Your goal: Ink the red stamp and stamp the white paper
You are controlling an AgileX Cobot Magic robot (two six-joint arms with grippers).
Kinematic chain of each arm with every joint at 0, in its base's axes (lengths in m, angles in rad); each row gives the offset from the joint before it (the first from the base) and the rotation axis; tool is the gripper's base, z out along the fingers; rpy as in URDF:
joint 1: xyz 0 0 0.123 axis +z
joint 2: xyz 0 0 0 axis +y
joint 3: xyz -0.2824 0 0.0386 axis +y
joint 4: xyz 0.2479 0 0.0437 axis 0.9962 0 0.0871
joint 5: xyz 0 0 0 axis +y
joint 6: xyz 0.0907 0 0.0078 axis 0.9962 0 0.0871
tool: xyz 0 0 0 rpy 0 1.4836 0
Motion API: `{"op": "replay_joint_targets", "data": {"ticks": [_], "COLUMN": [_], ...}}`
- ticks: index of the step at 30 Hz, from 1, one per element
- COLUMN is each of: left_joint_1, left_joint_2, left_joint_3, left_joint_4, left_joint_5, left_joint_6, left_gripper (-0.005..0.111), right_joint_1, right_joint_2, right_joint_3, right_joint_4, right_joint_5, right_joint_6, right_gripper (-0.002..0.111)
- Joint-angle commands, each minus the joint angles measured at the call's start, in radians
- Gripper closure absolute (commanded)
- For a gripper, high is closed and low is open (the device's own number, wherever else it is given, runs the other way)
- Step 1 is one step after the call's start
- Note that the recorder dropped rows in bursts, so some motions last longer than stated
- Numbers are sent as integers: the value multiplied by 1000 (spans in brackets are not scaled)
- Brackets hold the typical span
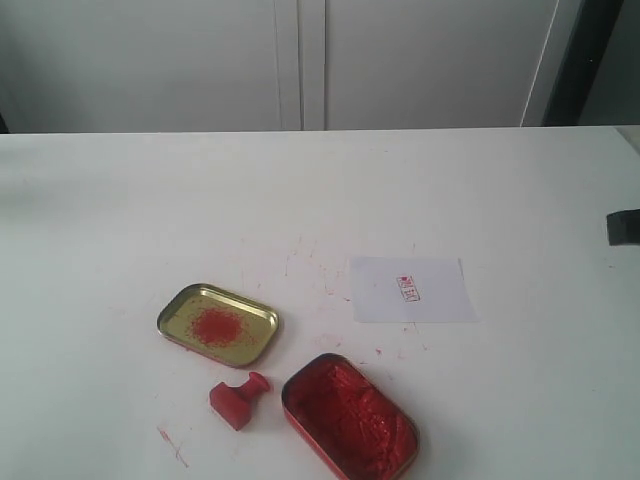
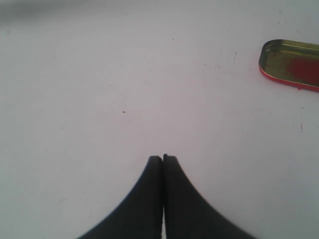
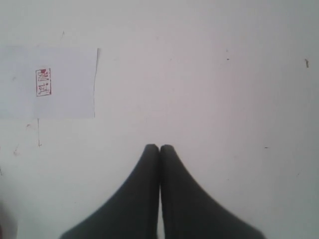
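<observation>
The red stamp [image 1: 238, 399] lies tipped on its side on the table, between the two tins. To its right and farther back, the white paper [image 1: 412, 289] lies flat with a small red rectangular print on it; the same white paper [image 3: 50, 82] shows in the right wrist view. My left gripper [image 2: 162, 158] is shut and empty over bare tabletop, well away from the stamp. My right gripper [image 3: 159, 148] is also shut with nothing in it, off to one side of the paper. Only a dark bit of the right arm [image 1: 623, 227] shows at the exterior view's right edge.
A gold-coloured tin [image 1: 170, 318] with a red smudge lies behind the stamp, and its rim [image 2: 262, 59] shows in the left wrist view. A tin of lumpy red paste [image 1: 296, 381] sits at the front. Red flecks mark the white tabletop [image 1: 320, 200].
</observation>
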Motion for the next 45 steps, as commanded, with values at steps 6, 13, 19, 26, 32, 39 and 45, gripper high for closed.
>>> {"op": "replay_joint_targets", "data": {"ticks": [6,13,19,26,32,39,45], "left_joint_1": [2,2,2,2,2,2,2], "left_joint_2": [-5,-5,-5,-5,-5,-5,-5], "left_joint_3": [10,10,10,10,10,10,10], "left_joint_4": [-5,-5,-5,-5,-5,-5,-5], "left_joint_5": [3,3,3,3,3,3,3], "left_joint_6": [-3,-3,-3,-3,-3,-3,-3], "left_gripper": [107,107,107,107,107,107,107], "right_joint_1": [-5,-5,-5,-5,-5,-5,-5], "right_joint_2": [-235,-403,-496,-543,-543,-543,-543], "right_joint_3": [95,137,161,161,161,161,161], "right_joint_4": [-9,-9,-7,-7,-7,-7,-7], "right_joint_5": [-73,-75,-101,-111,-111,-111,-111], "right_joint_6": [7,7,7,7,7,7,7], "right_gripper": [108,108,108,108,108,108,108]}}
